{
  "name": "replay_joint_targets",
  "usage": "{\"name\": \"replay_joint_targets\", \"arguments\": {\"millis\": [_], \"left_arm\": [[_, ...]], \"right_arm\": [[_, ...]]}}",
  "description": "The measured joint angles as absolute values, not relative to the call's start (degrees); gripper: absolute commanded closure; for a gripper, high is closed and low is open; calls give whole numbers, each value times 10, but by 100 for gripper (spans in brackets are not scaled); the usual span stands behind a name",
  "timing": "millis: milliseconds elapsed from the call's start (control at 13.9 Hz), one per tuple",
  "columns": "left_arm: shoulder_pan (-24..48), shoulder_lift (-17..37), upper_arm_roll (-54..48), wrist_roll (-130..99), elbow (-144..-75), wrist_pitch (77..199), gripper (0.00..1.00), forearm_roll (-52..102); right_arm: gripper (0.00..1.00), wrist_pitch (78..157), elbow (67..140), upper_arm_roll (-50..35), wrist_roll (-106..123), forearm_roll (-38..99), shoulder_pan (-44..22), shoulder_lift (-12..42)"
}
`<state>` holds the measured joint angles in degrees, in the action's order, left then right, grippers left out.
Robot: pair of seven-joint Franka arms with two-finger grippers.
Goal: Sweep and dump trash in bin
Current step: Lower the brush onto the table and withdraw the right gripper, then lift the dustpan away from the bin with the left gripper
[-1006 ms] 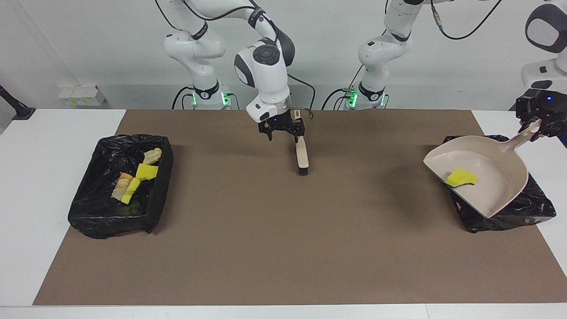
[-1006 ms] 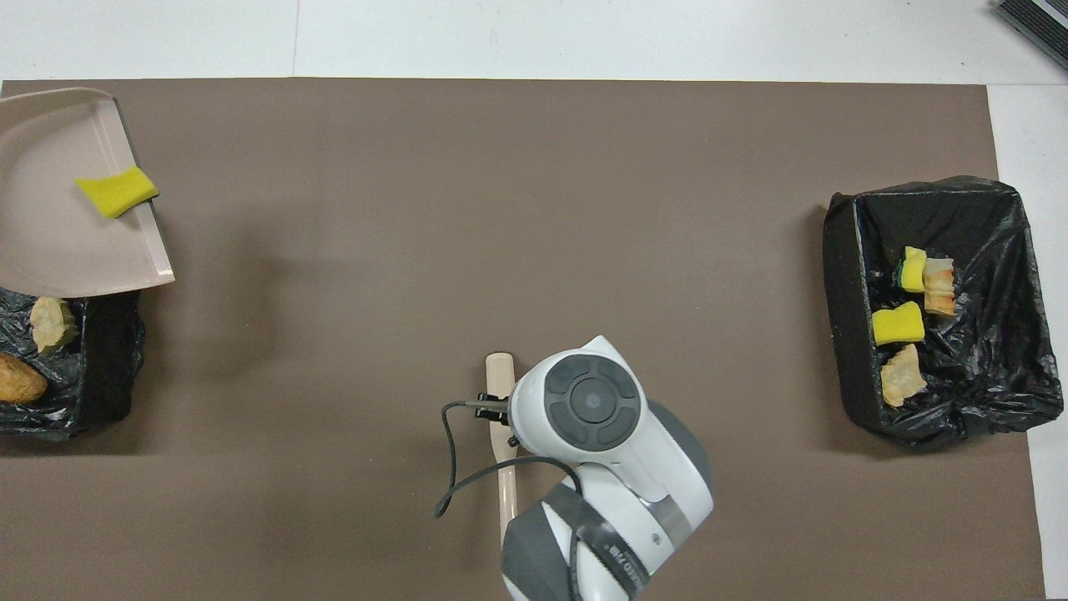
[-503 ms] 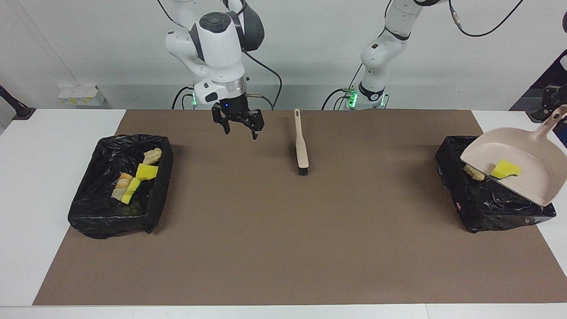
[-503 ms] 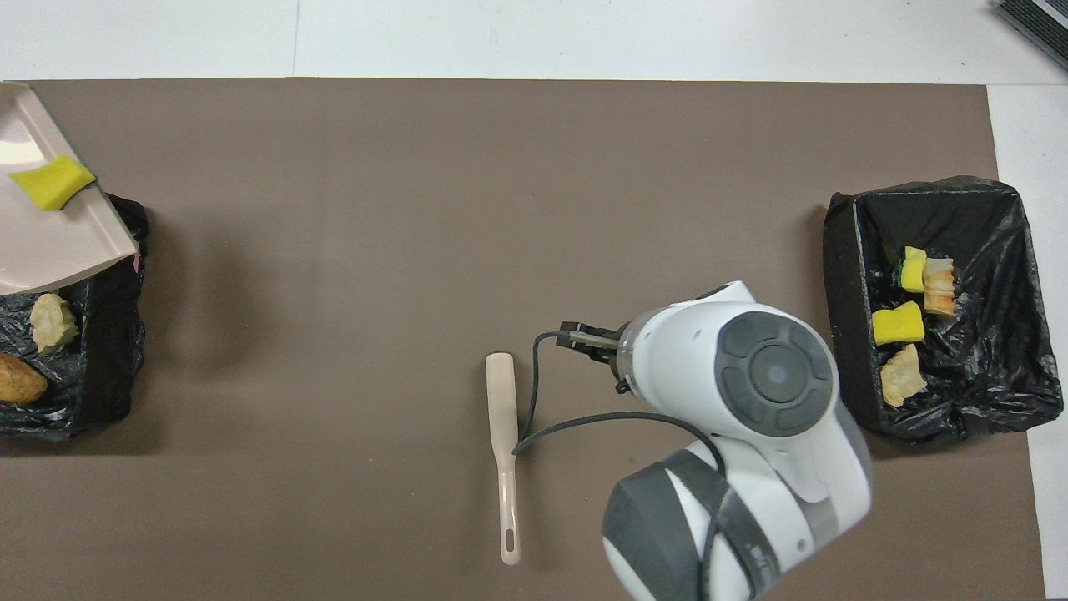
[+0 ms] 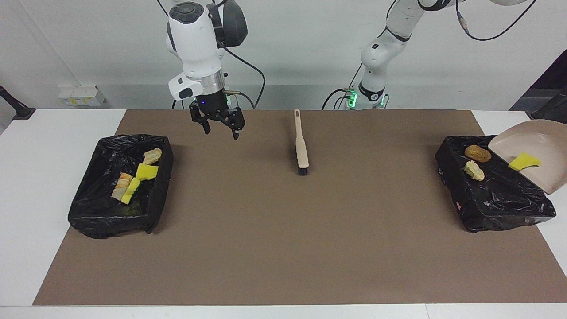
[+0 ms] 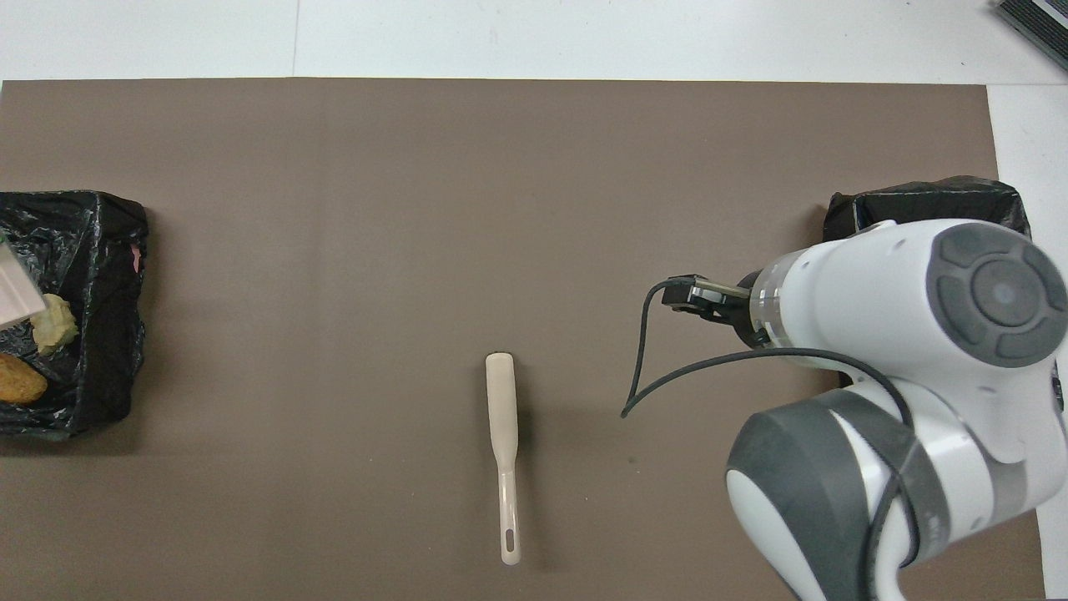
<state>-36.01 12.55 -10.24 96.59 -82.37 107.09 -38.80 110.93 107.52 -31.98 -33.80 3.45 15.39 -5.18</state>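
The beige dustpan [image 5: 538, 144] hangs tilted over the black-lined bin [image 5: 496, 199] at the left arm's end, its handle running out of view. One yellow trash chunk [image 5: 524, 161] lies in the pan. A brown lump [image 5: 477, 153] and a pale lump [image 5: 474, 170] sit in that bin [image 6: 100, 334]. My left gripper is out of view, shut on the dustpan's handle. My right gripper [image 5: 221, 134] hangs open and empty over the mat, between the brush [image 5: 301, 146] and the other bin [image 5: 88, 217]. The brush [image 6: 502, 417] lies flat on the mat.
The bin at the right arm's end holds several yellow and tan scraps [image 5: 146, 171]. In the overhead view the right arm [image 6: 918, 351] covers most of that bin [image 6: 926, 200]. A brown mat [image 5: 283, 248] covers the table between the bins.
My right gripper left the brush on the mat and swung up toward its own end. The dustpan moved out over the left arm's bin and tilted further; the yellow chunk stayed in it.
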Motion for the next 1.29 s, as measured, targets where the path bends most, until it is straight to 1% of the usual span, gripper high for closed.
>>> {"name": "replay_joint_targets", "arguments": {"millis": [216, 359, 431, 647, 719, 790, 934, 1150, 1293], "left_arm": [[-300, 128, -106, 967, -825, 1079, 100, -499], [-272, 128, -106, 967, -829, 1078, 100, -542], [-262, 129, -106, 967, -830, 1078, 100, -563], [-251, 128, -106, 967, -829, 1078, 100, -580], [-251, 128, -104, 967, -827, 1079, 100, -568], [-252, 127, -101, 968, -823, 1079, 100, -549], [-252, 122, -102, 975, -814, 1079, 100, -497], [-250, 105, -106, 977, -811, 1074, 100, -392], [-250, 94, -110, 969, -811, 1056, 100, -322]], "right_arm": [[0, 1108, 1062, -315, -305, 30, 156, -51], [0, 1091, 1040, -290, -277, 24, 147, -50], [0, 1077, 1025, -257, -261, 21, 126, -48], [0, 1038, 994, -102, -215, 9, 8, -39], [0, 1023, 988, -74, -204, 3, -11, -37], [0, 1008, 979, -64, -195, 0, -14, -35], [0, 967, 943, -57, -190, -3, -10, -21], [0, 910, 863, -54, -190, -4, -3, 19], [0, 897, 837, -54, -190, -4, -2, 35]]}}
